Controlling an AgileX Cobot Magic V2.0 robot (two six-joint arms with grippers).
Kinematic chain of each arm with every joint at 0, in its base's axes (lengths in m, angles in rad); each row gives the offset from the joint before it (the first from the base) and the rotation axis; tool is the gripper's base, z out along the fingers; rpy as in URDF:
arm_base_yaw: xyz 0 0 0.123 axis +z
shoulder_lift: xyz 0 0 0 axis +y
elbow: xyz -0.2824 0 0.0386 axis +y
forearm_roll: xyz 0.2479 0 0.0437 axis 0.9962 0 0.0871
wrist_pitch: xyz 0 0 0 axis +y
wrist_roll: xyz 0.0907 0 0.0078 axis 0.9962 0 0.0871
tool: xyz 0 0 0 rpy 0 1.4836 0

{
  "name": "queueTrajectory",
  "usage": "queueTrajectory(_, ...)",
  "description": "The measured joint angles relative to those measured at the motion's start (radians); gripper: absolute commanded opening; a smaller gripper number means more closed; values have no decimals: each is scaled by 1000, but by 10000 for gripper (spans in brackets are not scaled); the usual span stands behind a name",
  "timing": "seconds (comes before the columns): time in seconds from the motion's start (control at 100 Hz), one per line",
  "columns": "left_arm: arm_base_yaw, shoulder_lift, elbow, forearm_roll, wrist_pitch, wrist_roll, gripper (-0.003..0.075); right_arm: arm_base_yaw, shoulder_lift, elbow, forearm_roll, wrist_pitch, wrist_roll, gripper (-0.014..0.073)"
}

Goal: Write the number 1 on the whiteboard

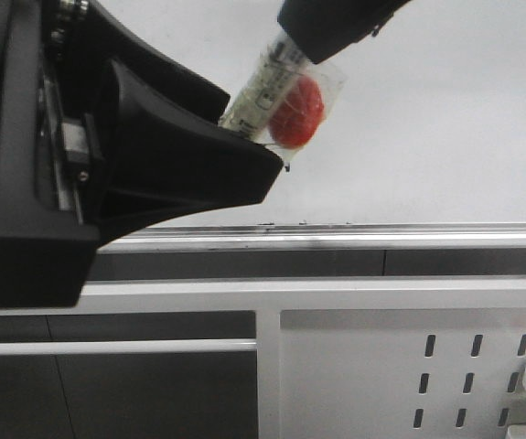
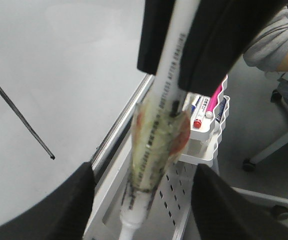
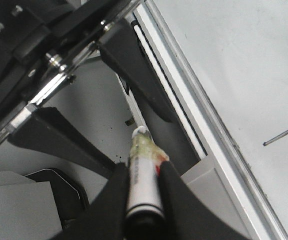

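Stroke looks done from my seat; the thin dark marker line of the number 1 [image 2: 18, 112] sits on the pale glossy whiteboard [image 1: 445, 119]; right tool [image 3: 142, 197] is clenched on the white taped marker pen [image 3: 142, 172]; left tool [image 2: 141, 192] hangs released around it, so next I'd guess a handover or parking the pen.

Marker pen [image 2: 160, 135], print too blurred to read

White perforated panel [image 1: 400, 366]; white tray [image 2: 209, 137] holding spare markers [image 2: 198, 117]; office chair base [image 2: 271, 160].
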Motion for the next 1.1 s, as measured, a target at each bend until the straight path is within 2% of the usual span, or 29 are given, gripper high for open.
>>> queueTrajectory(0.1, 0, 0, 0, 2, 0, 0, 386, 0, 0, 0, 0, 0, 0, -72)
queueTrajectory(0.15, 0, 0, 0, 2, 0, 0, 359, 0, 0, 0, 0, 0, 0, -72)
queueTrajectory(0.19, 0, 0, 0, 2, -2, 0, 280, 0, 0, 0, 0, 0, 0, -72)
queueTrajectory(0.28, 0, 0, 0, 7, -2, 2, -20, 0, 0, 0, 0, 0, 0, -72)
queueTrajectory(0.69, 0, 1, 0, 43, -2, 42, -12, 0, 0, 0, 9, 6, 0, -71)
queueTrajectory(0.76, 0, 1, 0, 45, -2, 42, -12, 0, 0, 0, 15, 6, 0, -48)
queueTrajectory(0.83, 0, 1, 0, 45, -4, 42, -12, 0, 0, -1, 23, 6, 0, 59)
queueTrajectory(0.87, 0, 1, 0, 45, -6, 42, -12, 0, 0, -2, 27, 6, 0, 171)
queueTrajectory(0.95, 0, 1, 0, 40, -15, 39, -13, 0, 0, -15, 41, 6, 0, 455)
queueTrajectory(1.0, 0, 1, 0, 37, -15, 37, -18, 0, 0, -26, 46, 6, 0, 586)
queueTrajectory(1.05, 0, 1, 0, 34, -15, 35, -20, 0, 0, -40, 46, 6, 0, 650)
queueTrajectory(1.1, 0, 1, 0, 25, -15, 35, -20, 0, 0, -58, 38, 2, -2, 650)
